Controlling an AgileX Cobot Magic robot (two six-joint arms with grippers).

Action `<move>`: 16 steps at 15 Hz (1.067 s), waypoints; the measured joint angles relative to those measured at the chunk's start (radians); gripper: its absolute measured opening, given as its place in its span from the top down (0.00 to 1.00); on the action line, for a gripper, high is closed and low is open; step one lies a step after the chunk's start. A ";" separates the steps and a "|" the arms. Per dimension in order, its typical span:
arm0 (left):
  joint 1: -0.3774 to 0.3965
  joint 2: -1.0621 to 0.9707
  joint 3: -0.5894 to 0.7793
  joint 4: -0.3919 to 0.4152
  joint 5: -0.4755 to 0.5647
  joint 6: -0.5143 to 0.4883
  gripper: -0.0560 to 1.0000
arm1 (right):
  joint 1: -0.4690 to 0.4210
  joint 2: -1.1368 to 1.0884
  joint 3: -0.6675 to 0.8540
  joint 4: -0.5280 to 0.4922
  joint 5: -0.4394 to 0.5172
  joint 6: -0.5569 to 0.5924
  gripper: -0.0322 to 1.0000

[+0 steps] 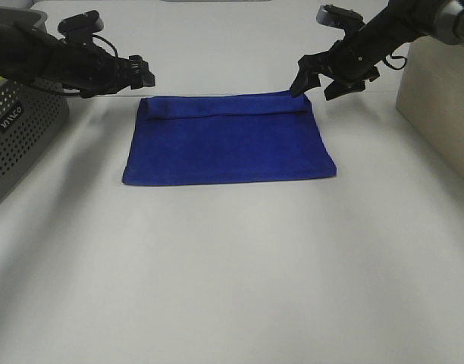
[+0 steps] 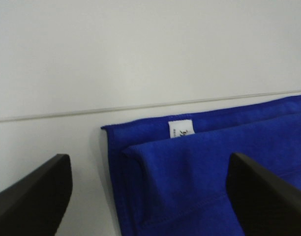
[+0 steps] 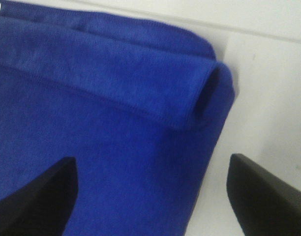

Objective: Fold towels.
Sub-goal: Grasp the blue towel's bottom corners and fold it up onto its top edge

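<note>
While the left end effector [image 1: 145, 74] and right end effector [image 1: 314, 91] hang spread and empty at the far corners of the towel [image 1: 228, 144], which lies folded on the surface [image 1: 232, 288], its loosely rolled far edge could snag and unroll.

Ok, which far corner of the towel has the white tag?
The one by the left arm's fingers: the white tag peeks from the towel fold there. The corner by the right arm's fingers shows only blue.
</note>
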 joint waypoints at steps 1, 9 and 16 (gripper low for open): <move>0.016 -0.001 0.000 0.032 0.093 -0.084 0.18 | 0.000 -0.007 -0.001 -0.011 0.077 0.028 0.19; 0.024 -0.003 -0.001 0.331 0.470 -0.517 0.20 | -0.064 -0.009 -0.001 0.000 0.231 0.119 0.22; -0.046 -0.104 -0.002 0.553 0.549 -0.722 0.24 | -0.069 -0.115 0.222 -0.007 0.233 0.115 0.28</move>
